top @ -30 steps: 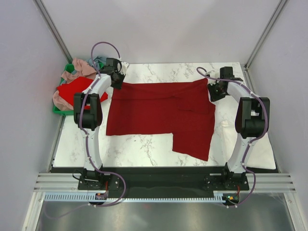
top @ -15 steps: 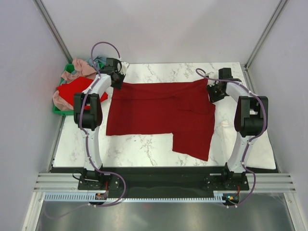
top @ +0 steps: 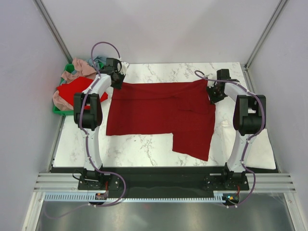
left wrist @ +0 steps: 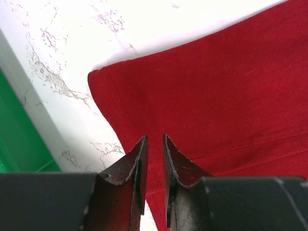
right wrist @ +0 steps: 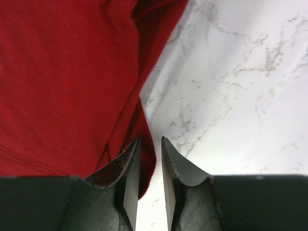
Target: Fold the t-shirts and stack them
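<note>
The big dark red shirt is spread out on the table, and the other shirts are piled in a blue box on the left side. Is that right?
Almost. The box is green, not blue, as the top view shows. The dark red shirt is indeed spread on the table, with the other shirts piled in the box on the left.
</note>
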`<act>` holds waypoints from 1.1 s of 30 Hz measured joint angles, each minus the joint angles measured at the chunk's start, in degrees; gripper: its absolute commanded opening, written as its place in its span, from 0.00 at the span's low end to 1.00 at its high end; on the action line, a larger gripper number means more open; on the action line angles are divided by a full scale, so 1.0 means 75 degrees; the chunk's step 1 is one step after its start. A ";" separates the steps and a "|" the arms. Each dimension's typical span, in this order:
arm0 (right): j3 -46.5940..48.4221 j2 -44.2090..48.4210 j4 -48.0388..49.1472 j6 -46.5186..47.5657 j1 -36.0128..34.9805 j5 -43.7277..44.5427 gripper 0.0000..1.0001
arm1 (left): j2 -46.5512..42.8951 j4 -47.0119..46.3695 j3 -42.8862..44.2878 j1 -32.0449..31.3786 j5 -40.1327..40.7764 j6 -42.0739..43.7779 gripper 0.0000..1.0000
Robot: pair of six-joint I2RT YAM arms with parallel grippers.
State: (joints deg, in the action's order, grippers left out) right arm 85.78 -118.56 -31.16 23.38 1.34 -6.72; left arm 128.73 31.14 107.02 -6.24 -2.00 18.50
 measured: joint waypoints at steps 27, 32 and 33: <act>0.0962 -0.0041 -0.0093 -0.0536 0.0207 0.0909 0.31 | 0.0000 -0.0055 0.0015 0.0000 0.0055 0.0000 0.25; 0.1751 -0.0341 -0.0073 -0.0583 0.0207 0.0790 0.31 | 0.0000 -0.0058 0.0015 0.0000 0.0055 0.0000 0.25; 0.1912 -0.0460 -0.0064 -0.0583 0.0204 0.0764 0.31 | 0.0000 -0.0058 0.0015 0.0000 0.0058 0.0000 0.25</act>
State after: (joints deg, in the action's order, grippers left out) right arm 100.12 -122.02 -31.64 19.00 2.87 -0.99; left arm 128.73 30.70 107.13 -6.24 -1.56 18.50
